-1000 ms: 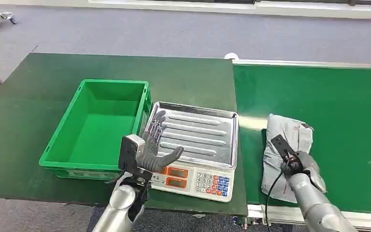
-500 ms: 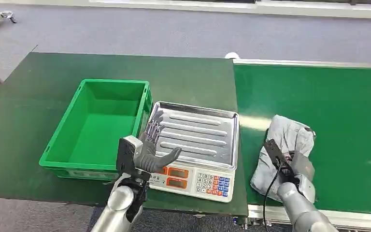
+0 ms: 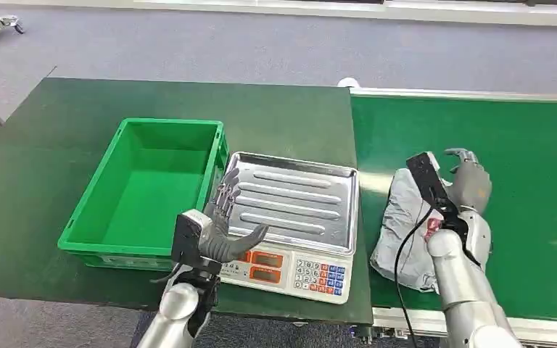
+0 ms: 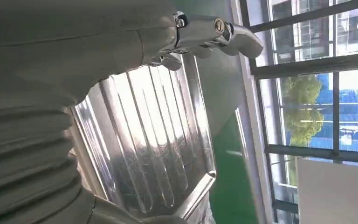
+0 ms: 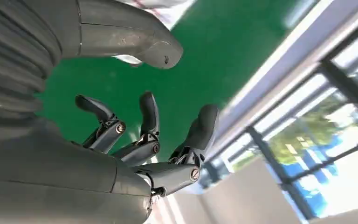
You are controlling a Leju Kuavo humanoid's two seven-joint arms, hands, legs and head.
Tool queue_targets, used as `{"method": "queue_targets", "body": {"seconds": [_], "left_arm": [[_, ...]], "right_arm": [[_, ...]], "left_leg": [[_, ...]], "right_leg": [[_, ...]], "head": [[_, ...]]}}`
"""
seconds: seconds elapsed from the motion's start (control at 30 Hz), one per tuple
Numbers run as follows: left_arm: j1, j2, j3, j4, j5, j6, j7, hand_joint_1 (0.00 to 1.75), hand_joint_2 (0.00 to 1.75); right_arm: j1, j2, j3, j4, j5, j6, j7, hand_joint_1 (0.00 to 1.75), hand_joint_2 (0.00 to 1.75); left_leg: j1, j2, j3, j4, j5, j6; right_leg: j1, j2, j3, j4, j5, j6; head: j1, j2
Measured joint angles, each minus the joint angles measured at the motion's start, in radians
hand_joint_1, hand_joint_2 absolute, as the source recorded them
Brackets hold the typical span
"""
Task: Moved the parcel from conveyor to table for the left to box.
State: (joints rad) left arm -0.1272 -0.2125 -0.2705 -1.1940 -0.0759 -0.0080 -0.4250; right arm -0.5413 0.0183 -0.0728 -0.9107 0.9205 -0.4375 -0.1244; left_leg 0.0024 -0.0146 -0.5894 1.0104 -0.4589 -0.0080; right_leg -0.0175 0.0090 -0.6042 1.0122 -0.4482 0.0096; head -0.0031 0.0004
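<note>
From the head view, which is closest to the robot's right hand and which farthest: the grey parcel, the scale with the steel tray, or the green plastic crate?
Measured from the right hand:
1. Grey crumpled parcel, lying on the green conveyor right beside the hand.
2. Scale with ribbed steel tray, on the table to the left of the conveyor.
3. Green plastic crate, farthest, beyond the scale at the left.

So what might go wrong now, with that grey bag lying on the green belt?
The right hand is open beside the grey bag, not gripping it, so a closing grasp may miss or just push the soft bag.

The bag lies at the belt's edge by the scale, so dragging it could snag there.

The left hand hovers over the scale's tray, possibly in the way.
</note>
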Motion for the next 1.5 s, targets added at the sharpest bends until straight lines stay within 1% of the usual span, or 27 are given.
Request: {"method": "queue_targets", "body": {"seconds": [0.17,0.2,0.3,0.43,0.6,0.67,0.7,0.77,0.87,1.0,1.2,1.33,1.43,1.5], "left_arm": [[0.004,0.0,0.008,-0.002,-0.003,0.007,-0.003,0.0,1.75],[0.006,0.0,0.011,-0.004,-0.004,0.008,-0.003,0.0,1.75],[0.01,0.0,0.02,-0.012,-0.008,0.008,-0.004,0.0,1.75],[0.016,0.0,0.026,-0.019,-0.012,0.008,-0.005,0.0,1.75],[0.021,0.0,0.027,-0.026,-0.012,0.007,-0.006,0.0,1.75],[0.021,0.0,0.027,-0.027,-0.012,0.007,-0.005,0.0,1.75],[0.021,0.0,0.027,-0.028,-0.013,0.007,-0.004,0.0,1.75],[0.021,0.0,0.027,-0.028,-0.013,0.004,0.002,0.0,1.75],[0.022,0.0,0.027,-0.032,-0.011,-0.006,0.009,0.0,1.75],[0.023,0.002,0.027,-0.044,-0.003,-0.015,0.023,0.0,1.75],[0.023,0.002,0.026,-0.058,0.001,-0.027,0.037,0.0,1.75],[0.021,0.001,0.022,-0.059,0.001,-0.029,0.038,0.0,1.75],[0.02,0.0,0.016,-0.06,0.001,-0.029,0.039,0.0,1.75],[0.019,0.0,0.014,-0.06,0.001,-0.029,0.04,0.0,1.75]], "right_arm": [[0.005,0.012,0.049,-0.057,-0.045,0.027,-0.033,1.75,1.75],[0.01,0.015,0.061,-0.065,-0.055,0.031,-0.042,0.0,1.75],[0.033,0.024,0.101,-0.085,-0.066,0.05,-0.044,0.0,1.75],[0.041,0.031,0.147,-0.08,-0.008,0.062,0.051,0.0,1.75],[0.04,0.031,0.168,-0.066,-0.002,0.058,0.059,0.0,1.75],[0.037,0.031,0.17,-0.059,0.021,0.063,0.098,0.0,1.75],[0.031,0.031,0.17,-0.044,0.05,0.069,0.143,0.0,1.75],[0.014,0.031,0.17,0.015,0.095,0.064,0.211,0.0,1.75],[-0.009,0.029,0.164,0.134,0.117,0.036,0.254,0.0,1.75],[-0.011,0.019,0.131,0.288,0.127,0.023,0.317,0.0,1.75],[-0.011,-0.005,0.072,0.43,0.114,0.054,0.351,0.0,1.75],[-0.02,-0.006,0.037,0.487,0.093,0.095,0.355,0.0,1.75],[-0.028,-0.006,0.017,0.512,0.085,0.102,0.351,0.0,1.75],[-0.035,-0.005,0.013,0.527,0.093,0.128,0.368,0.0,1.75]], "left_leg": [[0.0,0.0,0.0,0.0,0.0,0.0],[0.0,0.0,0.0,0.0,0.0,0.0],[0.0,0.0,0.0,0.0,0.0,0.0],[0.0,0.0,-0.001,0.0,0.0,0.0],[0.0,-0.001,-0.001,0.0,0.0,0.0],[0.0,-0.001,-0.001,0.0,0.0,0.0],[0.0,-0.001,-0.001,0.0,0.0,0.0],[0.0,-0.001,-0.001,0.0,0.0,0.0],[0.0,-0.001,-0.001,0.0,0.0,0.0],[0.0,-0.001,-0.001,0.0,0.0,0.0],[0.0,-0.001,-0.002,0.0,0.0,0.0],[0.0,0.0,-0.001,0.0,0.0,0.0],[0.0,-0.001,-0.001,0.0,0.0,0.0],[0.0,-0.001,0.0,0.0,0.0,0.0]], "right_leg": [[0.0,0.0,0.0,0.0,0.0,0.0],[0.0,0.0,0.0,0.0,0.0,0.0],[0.0,0.0,0.0,0.0,0.0,0.0],[0.0,0.0,-0.001,0.0,0.0,0.0],[0.0,-0.001,-0.001,0.0,0.0,0.0],[0.0,-0.001,-0.001,0.0,0.0,0.0],[0.0,-0.001,-0.001,0.0,0.0,0.0],[0.0,-0.001,-0.001,0.0,0.0,0.0],[0.0,-0.001,-0.001,0.0,0.0,0.0],[0.0,-0.001,-0.001,0.0,0.0,0.0],[0.0,-0.001,-0.002,0.0,0.0,0.0],[0.0,0.0,-0.002,0.0,0.0,0.0],[0.0,-0.001,-0.001,0.0,0.0,0.0],[0.0,-0.001,-0.001,0.0,0.0,0.0]], "head": [[0.0,0.0],[0.0,0.0],[0.0,0.0],[0.0,0.0],[0.0,0.0],[0.0,0.0],[0.0,0.0],[0.0,0.0],[0.0,0.0],[0.0,0.0],[0.0,0.0],[0.0,0.0],[0.0,0.0],[0.0,0.0]]}}
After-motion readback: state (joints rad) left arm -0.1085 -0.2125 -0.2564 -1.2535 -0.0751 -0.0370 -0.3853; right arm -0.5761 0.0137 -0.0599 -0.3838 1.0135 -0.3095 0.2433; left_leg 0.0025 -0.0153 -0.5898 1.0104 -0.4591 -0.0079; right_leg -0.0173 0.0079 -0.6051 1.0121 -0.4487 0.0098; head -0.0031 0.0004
